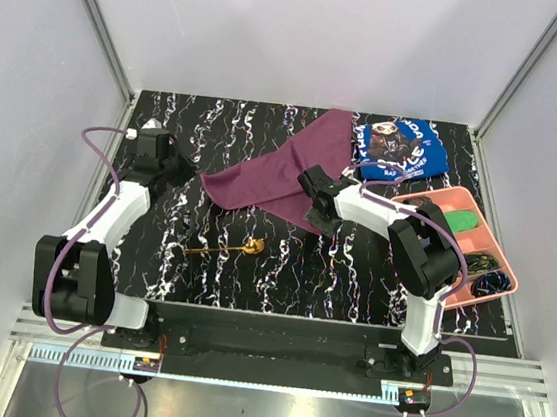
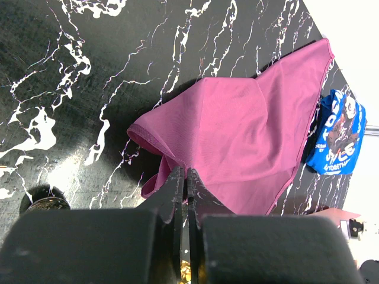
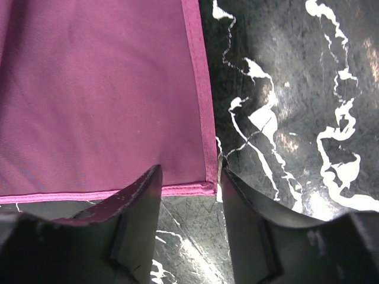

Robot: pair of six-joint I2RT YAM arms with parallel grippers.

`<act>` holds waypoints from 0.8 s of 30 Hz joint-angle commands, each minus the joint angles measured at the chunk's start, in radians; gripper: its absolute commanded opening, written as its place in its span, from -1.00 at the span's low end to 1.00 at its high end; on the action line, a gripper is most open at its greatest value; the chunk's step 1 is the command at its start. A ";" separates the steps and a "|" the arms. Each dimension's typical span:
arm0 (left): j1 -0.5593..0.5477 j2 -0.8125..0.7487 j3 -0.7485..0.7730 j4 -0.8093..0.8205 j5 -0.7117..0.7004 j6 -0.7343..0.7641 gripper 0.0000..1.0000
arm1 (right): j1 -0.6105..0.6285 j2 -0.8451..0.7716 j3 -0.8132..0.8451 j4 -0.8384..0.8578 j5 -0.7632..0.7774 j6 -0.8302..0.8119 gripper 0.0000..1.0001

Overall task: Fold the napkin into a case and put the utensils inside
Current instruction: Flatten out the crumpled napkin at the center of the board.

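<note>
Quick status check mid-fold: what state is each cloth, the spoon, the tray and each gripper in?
Napkin, partly folded, not yet a case.
Left gripper, shut on the napkin's edge.
Right gripper, open, straddling a napkin corner.
Spoon, lying flat, outside the napkin.
Blue cloth, lying loose at the far side.
Tray, partly filled.

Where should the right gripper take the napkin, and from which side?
Take the napkin by its hemmed corner, from the bare table side. It lies flat there, two hems meeting in a point that sits between the right gripper's open fingers.
</note>
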 commanded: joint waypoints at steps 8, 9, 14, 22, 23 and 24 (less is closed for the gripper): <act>-0.005 -0.018 0.005 0.022 -0.033 -0.006 -1.00 | 0.021 0.012 -0.015 0.052 0.054 0.080 -0.99; -0.005 -0.018 0.009 0.023 -0.030 -0.003 -1.00 | 0.017 0.001 -0.030 0.068 0.055 0.055 -1.00; 0.008 -0.027 0.049 0.011 -0.014 0.026 -1.00 | 0.017 -0.158 -0.110 0.304 0.051 -0.233 -1.00; 0.114 -0.085 0.149 0.000 0.112 -0.003 -1.00 | 0.017 -0.538 -0.075 0.458 0.074 -0.633 -1.00; 0.128 -0.093 0.170 0.003 0.126 -0.006 -1.00 | 0.017 -0.561 -0.056 0.457 0.077 -0.688 -1.00; 0.133 -0.111 0.181 0.005 0.134 -0.009 -1.00 | 0.017 -0.603 -0.038 0.454 0.077 -0.714 -1.00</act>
